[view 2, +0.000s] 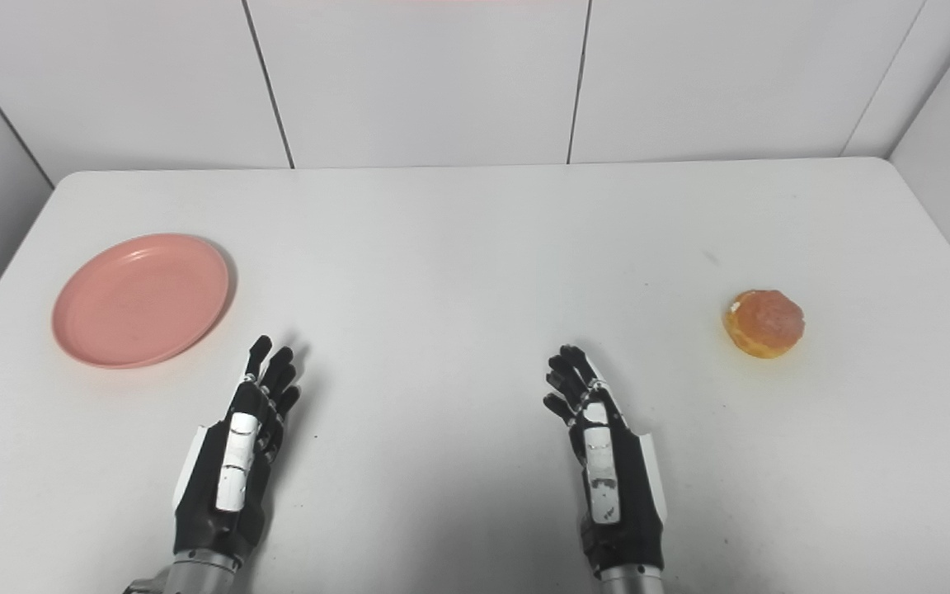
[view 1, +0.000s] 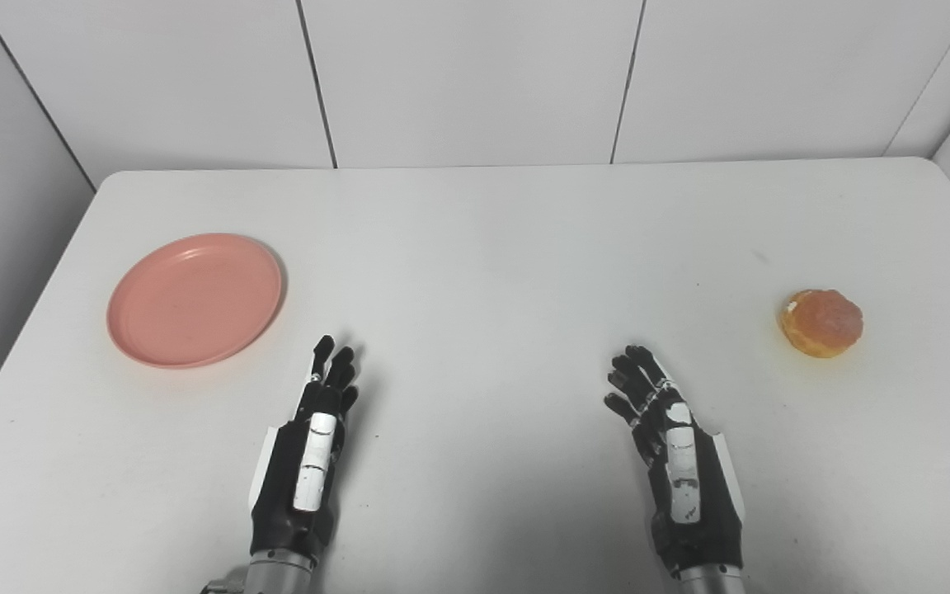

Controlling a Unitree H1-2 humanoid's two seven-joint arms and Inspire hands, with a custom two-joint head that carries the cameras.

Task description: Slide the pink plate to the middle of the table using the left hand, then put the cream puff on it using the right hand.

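Left eye view: I see the pink plate (view 1: 195,299) far left, cream puff (view 1: 821,322) far right on the table (view 1: 483,247). Right eye view: my left hand (view 2: 236,462) and right hand (view 2: 607,470) are near, empty, fingers spread.

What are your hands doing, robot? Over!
Left hand open, right hand open, both empty. Pink plate far left, cream puff far right, untouched. Nothing between them.

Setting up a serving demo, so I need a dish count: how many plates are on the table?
1. The pink plate lies on the left side of the table, ahead and left of the left robot hand. Nothing on the table could hide another.
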